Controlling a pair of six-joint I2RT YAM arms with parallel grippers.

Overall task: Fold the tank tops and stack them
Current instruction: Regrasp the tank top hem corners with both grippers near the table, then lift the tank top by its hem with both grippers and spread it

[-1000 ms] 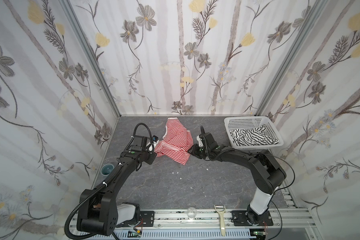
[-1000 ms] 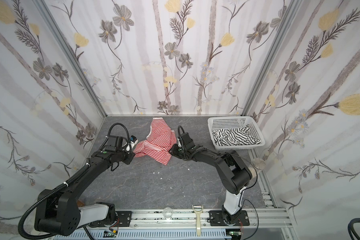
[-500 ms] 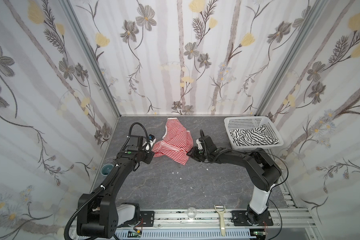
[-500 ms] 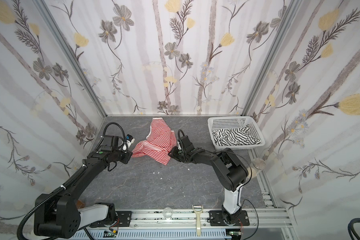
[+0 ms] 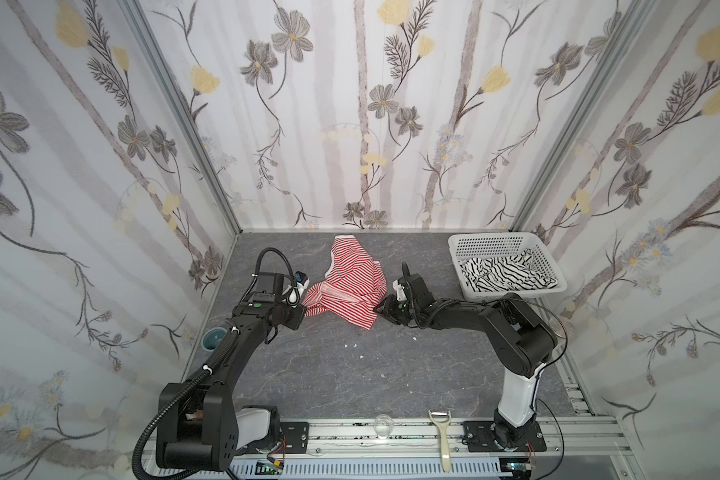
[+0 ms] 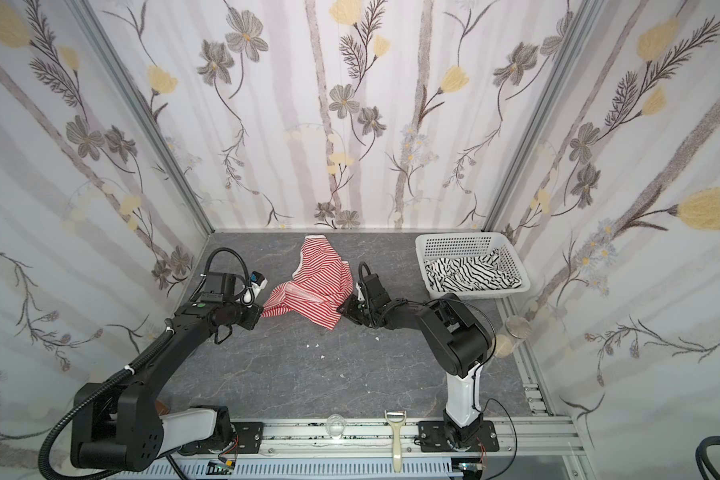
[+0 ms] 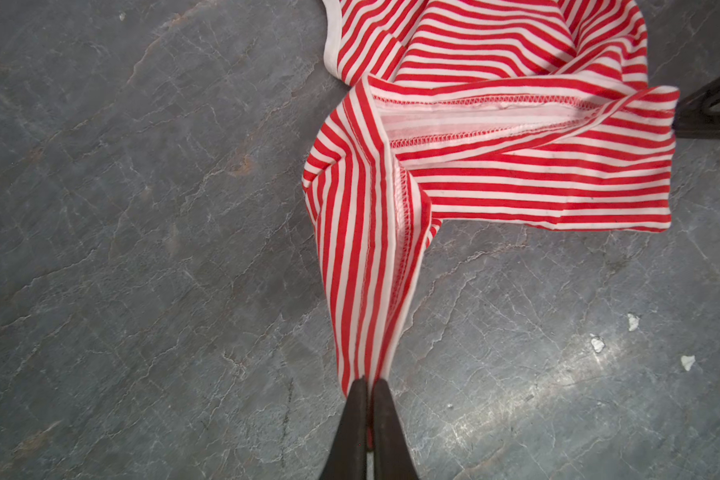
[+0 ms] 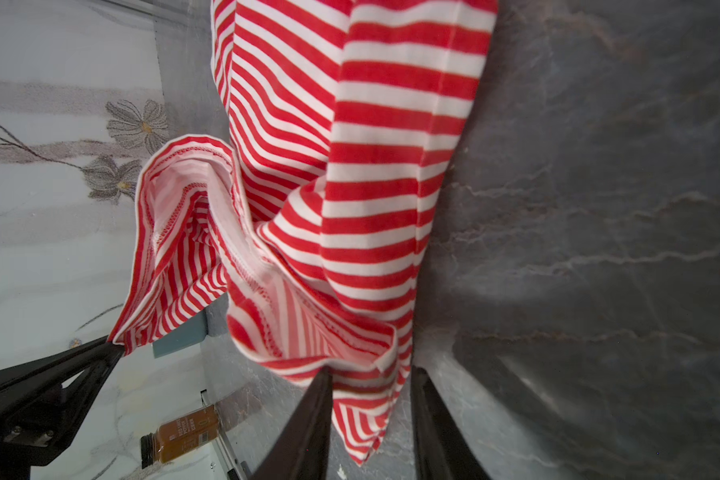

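Note:
The red-and-white striped tank top (image 5: 350, 286) (image 6: 316, 291) lies crumpled at the middle back of the grey table, stretched between both grippers. My left gripper (image 5: 304, 309) (image 7: 368, 380) is shut on a hem corner of it (image 7: 366, 249), pulled taut. At the top's right edge, my right gripper (image 5: 379, 309) (image 8: 371, 374) has its jaws apart. A hanging corner of the striped cloth (image 8: 371, 399) sits between them, with a gap left at one finger. The black-striped white tank top (image 5: 504, 274) (image 6: 470, 274) lies bunched in the basket.
The white perforated basket (image 5: 491, 237) stands at the back right. A teal cup (image 5: 215, 336) sits by the left wall. A peeler (image 5: 443, 440) and a clear glass (image 5: 382, 426) lie on the front rail. Small white crumbs (image 5: 352, 345) dot the table. Jars (image 6: 518, 328) stand by the right wall.
My right gripper has edged left onto the red-striped top's corner and its jaws have narrowed. My left gripper has drawn its held corner slightly left.

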